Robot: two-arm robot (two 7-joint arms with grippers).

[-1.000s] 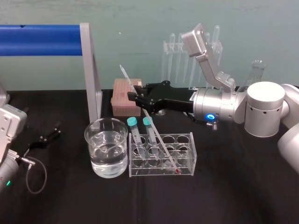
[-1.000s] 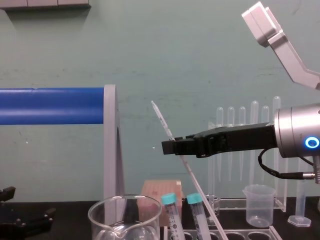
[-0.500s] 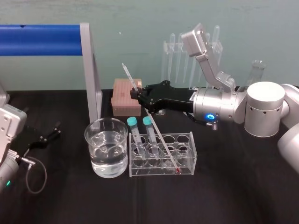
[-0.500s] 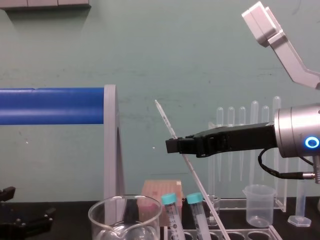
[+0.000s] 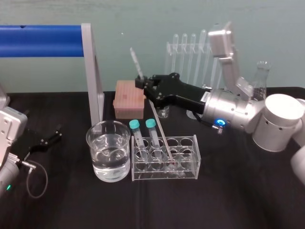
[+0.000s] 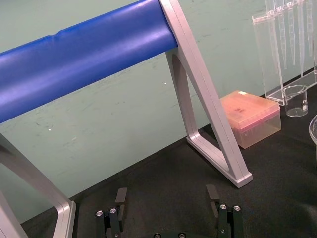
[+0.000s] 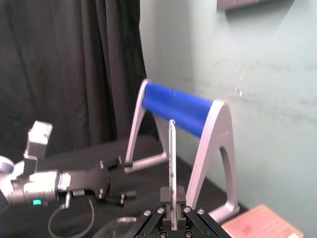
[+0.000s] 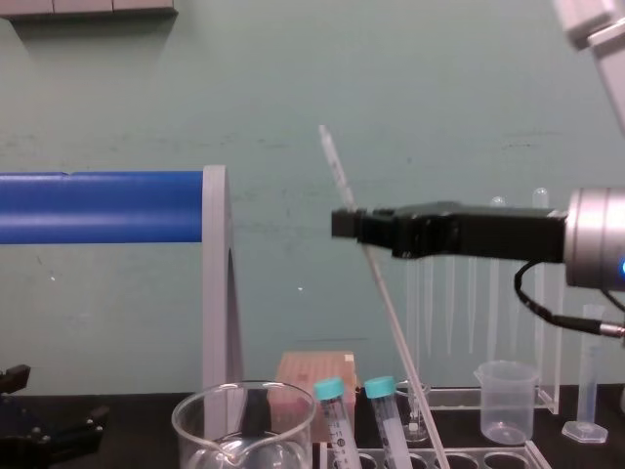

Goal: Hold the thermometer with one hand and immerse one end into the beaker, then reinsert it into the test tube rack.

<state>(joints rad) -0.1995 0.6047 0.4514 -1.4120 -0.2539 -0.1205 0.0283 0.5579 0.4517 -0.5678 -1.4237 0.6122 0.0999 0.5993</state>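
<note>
Pinching the thermometer (image 5: 159, 133) partway up its length, the right gripper (image 5: 142, 84) sits just above the centre of the head view, its fingers pressed together on the glass. The right wrist view confirms this, with the rod rising straight out from between the closed fingertips. The thermometer is tilted, its top leaning toward the upper left of the frame. Its red lower end is down among the holes of the test tube rack (image 5: 188, 174), in the lower middle. The beaker (image 5: 93, 157) stands just left of the rack and holds clear liquid. Two capped tubes (image 5: 138, 136) stand in the rack's left-hand holes, between the thermometer and the beaker. The left gripper (image 5: 47, 140) is held above the table at the lower left, well apart, with its fingers (image 6: 121, 196) spread around nothing.

The lift out of the rack looks unfinished, and the main risk lies there. Because the rod leans, a sideways move toward the beaker before the tip clears could catch it on a hole's edge, which might snap the glass or drag the rack. The capped tubes stand in the path and could be knocked. The thin, smooth glass could also slip or swing in the pinch, so the tip might strike the beaker's thick rim rather than go inside.
</note>
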